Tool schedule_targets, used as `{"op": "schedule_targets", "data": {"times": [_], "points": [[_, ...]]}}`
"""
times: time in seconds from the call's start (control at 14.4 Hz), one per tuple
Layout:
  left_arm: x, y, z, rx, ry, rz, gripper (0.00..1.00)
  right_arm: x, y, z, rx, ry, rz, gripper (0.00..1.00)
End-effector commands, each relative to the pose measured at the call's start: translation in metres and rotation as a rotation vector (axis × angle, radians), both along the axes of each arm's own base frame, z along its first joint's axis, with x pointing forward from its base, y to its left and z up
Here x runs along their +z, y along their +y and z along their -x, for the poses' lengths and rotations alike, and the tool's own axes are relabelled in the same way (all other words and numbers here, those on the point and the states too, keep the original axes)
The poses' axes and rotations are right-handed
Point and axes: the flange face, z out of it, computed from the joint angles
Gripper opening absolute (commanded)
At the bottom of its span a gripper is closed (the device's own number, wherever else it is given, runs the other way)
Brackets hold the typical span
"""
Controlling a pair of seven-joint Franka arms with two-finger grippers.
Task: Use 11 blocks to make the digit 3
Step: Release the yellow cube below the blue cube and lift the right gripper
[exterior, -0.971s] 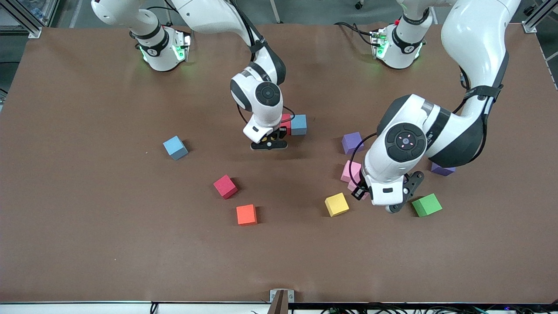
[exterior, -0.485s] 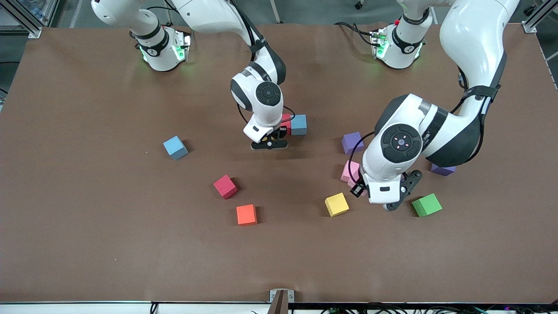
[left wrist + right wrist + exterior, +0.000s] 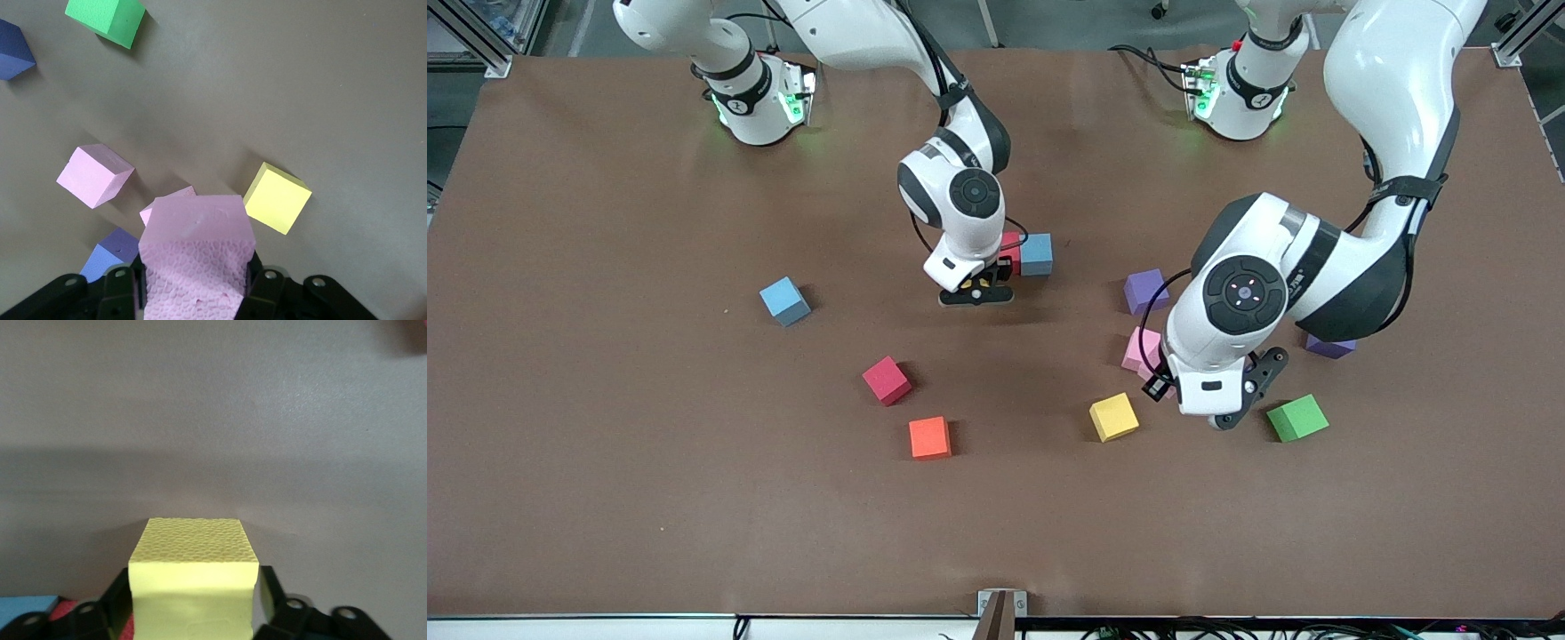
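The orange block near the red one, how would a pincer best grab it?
From straight above, closing on two opposite side faces of the orange block. It sits flat on the table with bare space all round; the red block is apart from it, so any pair of faces looks free.

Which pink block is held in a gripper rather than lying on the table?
The pink block clamped in the left gripper; the other two pink blocks lie on the table.

A green cube (image 3: 1297, 418) sits on the brown table (image 3: 605, 498) (toward the left arm's end), flat.
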Motion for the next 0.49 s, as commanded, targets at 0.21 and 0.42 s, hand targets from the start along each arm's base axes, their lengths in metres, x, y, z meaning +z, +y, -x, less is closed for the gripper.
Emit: {"op": "schedule_targets", "data": {"times": [0.21, 0.42], "points": [[-0.001, -0.004, 0.003, -0.020, -0.002, -0.014, 0.15, 0.010, 0.003, -0.009, 0.020, -0.014, -0.010, 1.00], [-0.001, -0.003, 0.002, -0.033, -0.001, -0.013, 0.15, 0.019, -0.003, -0.015, 0.010, -0.008, -0.005, 1.00]]}}
